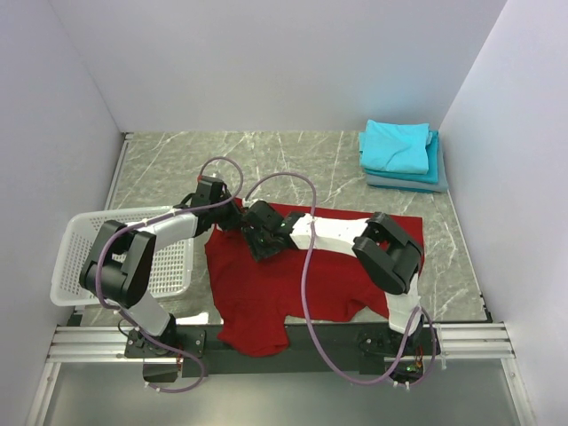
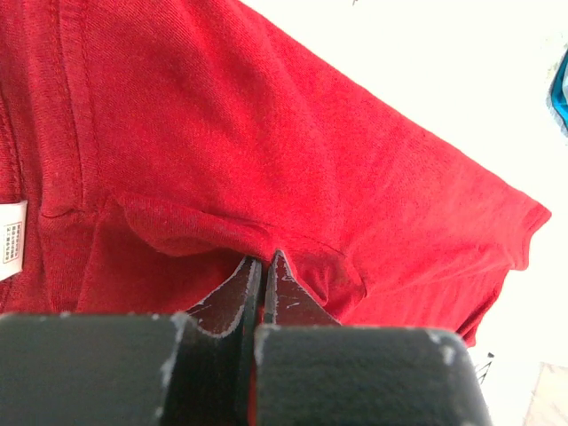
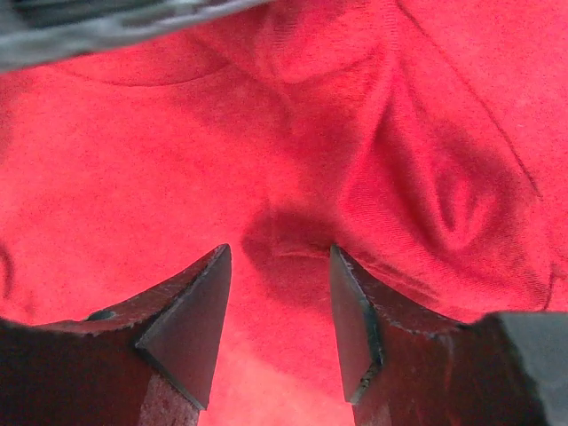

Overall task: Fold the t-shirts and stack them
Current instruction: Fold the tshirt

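We see the red t-shirt (image 1: 257, 293) spread out across the near half of the desk (image 1: 177, 160). Its nearest part reaches over the dark rail at the desk's near edge. Both arms reach in over the far left part of the cloth, and their ends are close together there.

The left fingers (image 2: 260, 266) are pressed flat against each other. From the left wrist, a raised ridge of red cloth runs right into their tips, so we take it that they have pinched a fold of the t-shirt. The white neck label (image 2: 11, 235) shows at the left edge of that view, and a sleeve (image 2: 524, 231) ends at the far right.

The right fingers (image 1: 259, 241) are just beside the left ones, over the same stretch of cloth. From the right wrist, they stand apart with a clear gap between the tips, and nothing is gripped. Red cloth fills the gap and lies beneath both tips. A small dark crease sits just beyond the gap, and a larger puckered fold rises further off to the right. We cannot tell whether the tips touch the cloth or hang just above it.

At the far right corner of the desk, well apart from the red t-shirt, a folded turquoise t-shirt (image 1: 397, 146) tops a flat stack, with a grey-blue t-shirt (image 1: 404, 184) at the bottom. A white lattice basket (image 1: 80, 266) sits at the left edge of the desk, beside the left arm.
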`<state>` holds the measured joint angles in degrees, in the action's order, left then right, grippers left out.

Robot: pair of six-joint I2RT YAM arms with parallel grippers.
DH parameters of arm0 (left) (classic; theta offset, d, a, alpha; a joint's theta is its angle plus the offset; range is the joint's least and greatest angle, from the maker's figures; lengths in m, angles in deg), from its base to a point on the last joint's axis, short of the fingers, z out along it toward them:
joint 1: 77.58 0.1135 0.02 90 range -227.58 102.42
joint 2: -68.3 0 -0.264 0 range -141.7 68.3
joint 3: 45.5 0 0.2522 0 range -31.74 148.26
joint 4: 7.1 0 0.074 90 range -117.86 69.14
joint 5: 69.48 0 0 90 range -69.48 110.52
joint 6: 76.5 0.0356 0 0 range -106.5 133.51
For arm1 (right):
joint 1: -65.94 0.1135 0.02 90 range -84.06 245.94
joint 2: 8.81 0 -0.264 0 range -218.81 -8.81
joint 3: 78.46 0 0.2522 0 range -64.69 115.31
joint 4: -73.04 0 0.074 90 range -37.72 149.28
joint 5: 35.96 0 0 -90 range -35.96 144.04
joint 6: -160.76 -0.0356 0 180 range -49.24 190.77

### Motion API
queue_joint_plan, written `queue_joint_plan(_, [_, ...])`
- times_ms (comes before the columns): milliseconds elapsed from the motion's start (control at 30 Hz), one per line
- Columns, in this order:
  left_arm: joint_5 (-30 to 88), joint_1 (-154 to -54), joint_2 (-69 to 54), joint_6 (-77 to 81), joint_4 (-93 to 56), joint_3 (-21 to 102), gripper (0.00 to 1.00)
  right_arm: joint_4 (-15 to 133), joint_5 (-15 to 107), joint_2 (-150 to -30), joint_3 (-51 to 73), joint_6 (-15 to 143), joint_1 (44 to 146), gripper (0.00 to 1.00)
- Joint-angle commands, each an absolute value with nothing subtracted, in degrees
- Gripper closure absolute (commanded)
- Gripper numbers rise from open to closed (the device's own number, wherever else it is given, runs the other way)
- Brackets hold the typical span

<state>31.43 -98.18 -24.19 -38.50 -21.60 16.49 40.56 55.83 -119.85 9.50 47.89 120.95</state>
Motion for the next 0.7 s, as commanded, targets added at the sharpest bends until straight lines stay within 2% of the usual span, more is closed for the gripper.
queue_joint_plan(0, [32.5, -98.1, -23.9, -39.1, -19.3, 16.2, 1.00, 40.5, 59.3, -121.0, 11.4, 46.9, 121.1, 0.46])
queue_joint_plan(233, [32.4, -98.1, -22.8, -39.1, -19.4, 15.1, 1.00, 40.6, 60.6, -122.7, 11.4, 45.5, 121.4, 0.59])
queue_joint_plan(300, [32.0, -98.0, -22.5, -39.2, -19.5, 14.9, 1.00, 40.0, 61.9, -122.5, 11.4, 45.1, 121.5, 0.68])
queue_joint_plan(433, [32.3, -98.0, -21.9, -39.1, -19.9, 14.5, 1.00, 39.8, 62.5, -120.6, 11.0, 44.7, 121.6, 0.96])
queue_joint_plan(667, [32.0, -98.1, -17.9, -39.5, -20.7, 12.7, 1.00, 38.7, 61.3, -113.6, 9.2, 44.8, 121.7, 0.98])
